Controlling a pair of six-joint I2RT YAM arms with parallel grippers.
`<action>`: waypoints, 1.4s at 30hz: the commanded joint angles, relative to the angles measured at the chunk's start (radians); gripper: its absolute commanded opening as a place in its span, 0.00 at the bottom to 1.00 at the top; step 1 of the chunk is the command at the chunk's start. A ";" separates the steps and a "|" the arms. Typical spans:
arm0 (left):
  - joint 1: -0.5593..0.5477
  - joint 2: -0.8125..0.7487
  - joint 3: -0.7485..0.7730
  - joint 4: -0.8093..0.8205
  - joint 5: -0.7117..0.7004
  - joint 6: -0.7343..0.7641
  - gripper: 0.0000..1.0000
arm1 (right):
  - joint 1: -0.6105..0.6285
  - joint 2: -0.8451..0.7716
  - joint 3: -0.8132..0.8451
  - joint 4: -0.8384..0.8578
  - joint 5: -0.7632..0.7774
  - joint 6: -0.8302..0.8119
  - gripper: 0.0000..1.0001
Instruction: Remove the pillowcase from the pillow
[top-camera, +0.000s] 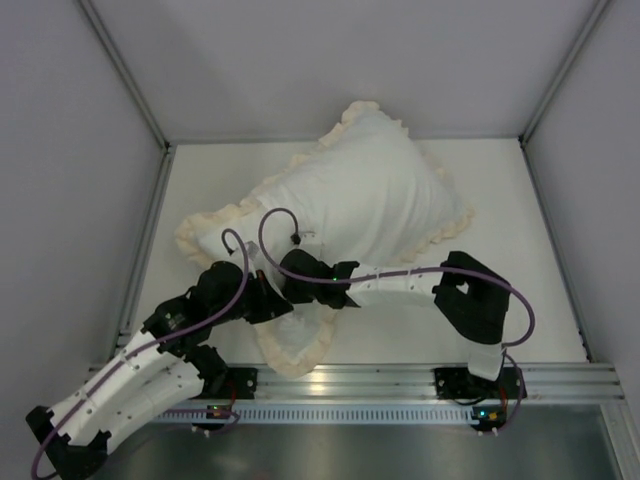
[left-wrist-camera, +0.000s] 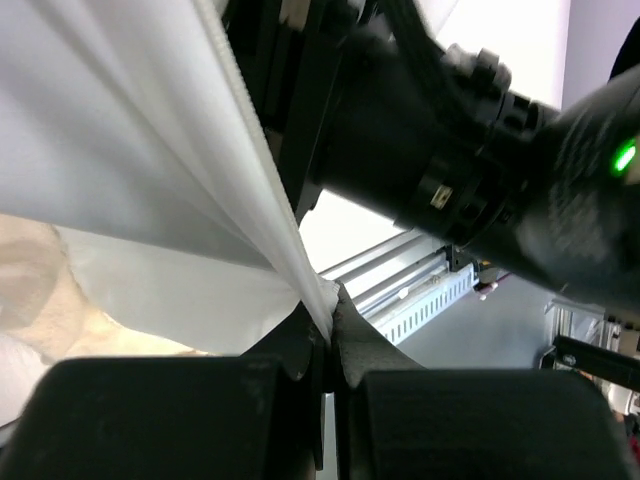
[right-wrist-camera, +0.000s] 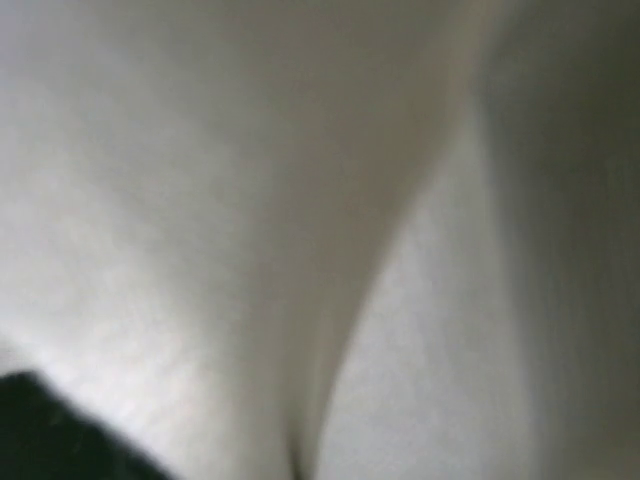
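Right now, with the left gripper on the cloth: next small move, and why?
Probably pull the left gripper slightly back, away from the bulge. Its jaws are shut on a taut white hem of the pillowcase, whose frill rings the whole bulge. The right wrist view shows only blurred cloth.

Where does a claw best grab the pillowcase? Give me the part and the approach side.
Probably the loose hem at the near end of the pillowcase, beside the cream frill. It lies thin and slack there, while the far part is plump and offers no fold. Come from the near side, low, as the left claw does: it is shut on that toothed white edge.
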 joint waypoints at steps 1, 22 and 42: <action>-0.019 -0.027 0.013 0.043 0.147 0.005 0.00 | -0.087 -0.020 0.053 0.337 -0.069 0.134 0.00; -0.019 -0.009 -0.150 0.399 0.362 -0.143 0.02 | -0.396 -0.165 -0.059 0.772 -0.425 0.509 0.00; -0.019 -0.179 -0.227 0.192 0.101 -0.119 0.32 | -0.412 -0.583 -0.157 0.374 -0.244 0.162 0.00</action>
